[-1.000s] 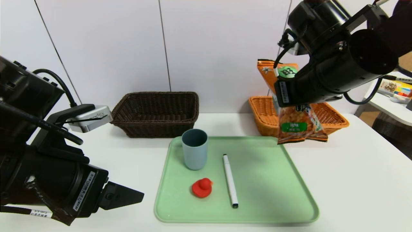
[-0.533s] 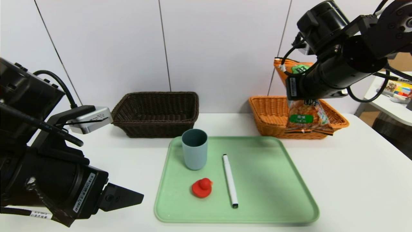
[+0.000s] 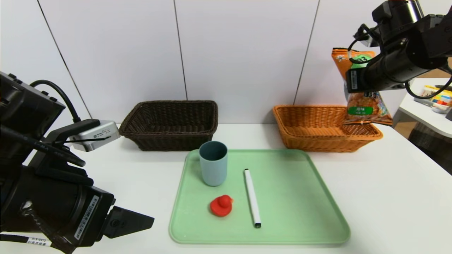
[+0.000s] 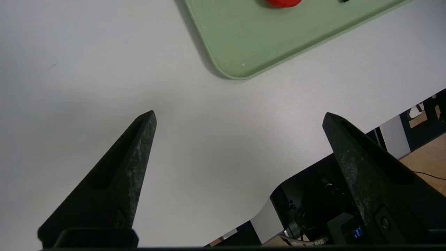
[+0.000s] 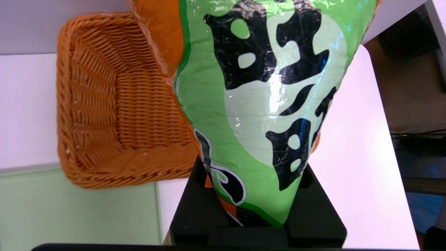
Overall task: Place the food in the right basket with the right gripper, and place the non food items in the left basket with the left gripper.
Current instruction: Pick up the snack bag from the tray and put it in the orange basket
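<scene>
Bag (image 3: 363, 106) clamped in right jaws above the orange basket (image 3: 317, 139), yet to be released; left jaws apart over tabletop (image 4: 209, 139); cup (image 3: 213, 167), duck (image 3: 221, 205), pen (image 3: 252, 197) on tray (image 3: 300, 239), unsorted.

A pale panelled wall (image 3: 240, 53) with thin dark seams fills the upper frame behind a white table (image 3: 388, 197), with a white side table (image 3: 423, 116) at the right edge.
</scene>
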Controlling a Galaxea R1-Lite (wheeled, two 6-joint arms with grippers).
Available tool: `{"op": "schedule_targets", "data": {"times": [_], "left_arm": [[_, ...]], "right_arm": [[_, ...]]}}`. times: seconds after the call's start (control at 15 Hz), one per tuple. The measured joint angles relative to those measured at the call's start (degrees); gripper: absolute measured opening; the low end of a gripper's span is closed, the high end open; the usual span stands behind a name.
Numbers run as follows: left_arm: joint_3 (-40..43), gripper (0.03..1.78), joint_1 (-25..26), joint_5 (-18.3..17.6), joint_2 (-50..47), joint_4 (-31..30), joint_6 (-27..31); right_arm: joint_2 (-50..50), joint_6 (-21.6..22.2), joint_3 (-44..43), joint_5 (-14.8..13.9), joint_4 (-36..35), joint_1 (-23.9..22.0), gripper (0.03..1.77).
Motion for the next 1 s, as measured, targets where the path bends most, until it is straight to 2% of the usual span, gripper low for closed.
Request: {"op": "schedule_targets", "data": {"times": [0.2,0.33,0.47,0.6,0.73,0.87,1.0], "left_arm": [[0.1,1.69,0.0,0.0,-0.2,0.0,0.0],[0.5,1.69,0.0,0.0,-0.3,0.0,0.1],[0.9,1.69,0.0,0.0,-0.5,0.0,0.1],[1.0,1.69,0.0,-0.1,-0.7,0.0,0.1],[1.2,1.69,0.0,-0.1,-0.8,0.0,0.1],[1.9,1.69,0.0,-0.1,-1.0,-0.1,0.2],[2.2,1.69,0.1,-0.1,-1.3,-0.1,0.1]], "right_arm": [[1.8,-1.3,0.1,4.3,-1.8,-2.7,0.34],[2.6,-4.6,0.4,9.4,-3.8,-3.9,0.34],[3.2,-10.1,0.4,15.5,-5.5,-5.6,0.34],[3.9,-18.3,0.5,21.3,-7.1,-8.0,0.34],[4.5,-28.8,0.5,26.1,-7.7,-10.7,0.34],[4.8,-40.0,0.5,29.4,-7.7,-12.8,0.34],[5.0,-51.0,0.5,30.8,-7.6,-13.9,0.34]]}}
